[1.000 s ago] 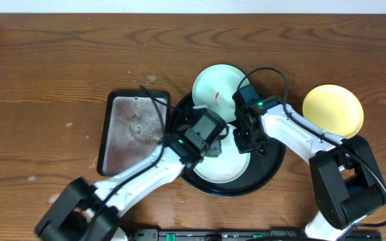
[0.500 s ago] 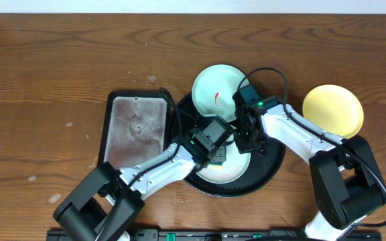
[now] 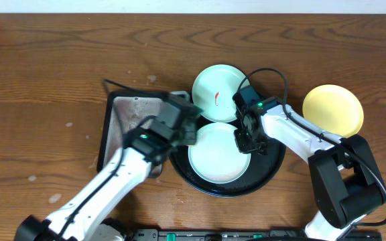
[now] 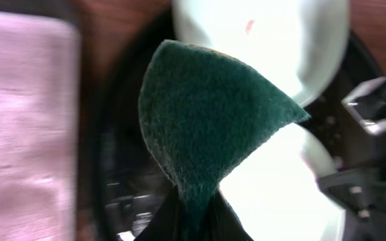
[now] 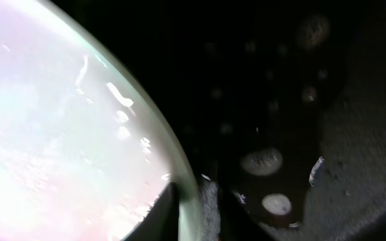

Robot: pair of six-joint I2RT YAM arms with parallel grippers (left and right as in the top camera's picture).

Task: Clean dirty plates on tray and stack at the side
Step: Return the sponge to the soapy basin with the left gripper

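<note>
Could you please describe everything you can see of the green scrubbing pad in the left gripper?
The scrubbing pad is dark green with a coarse, fibrous look. The shut left gripper pinches it at one end, and it fans out beyond the fingertips into a folded, rounded wedge. It hangs over the black tray. As far as the left wrist view shows, it touches nothing but the fingers.

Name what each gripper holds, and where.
Left gripper: green scouring pad, pinched at one corner. Right gripper straddles the plate at its rim; grip cannot be told.
</note>
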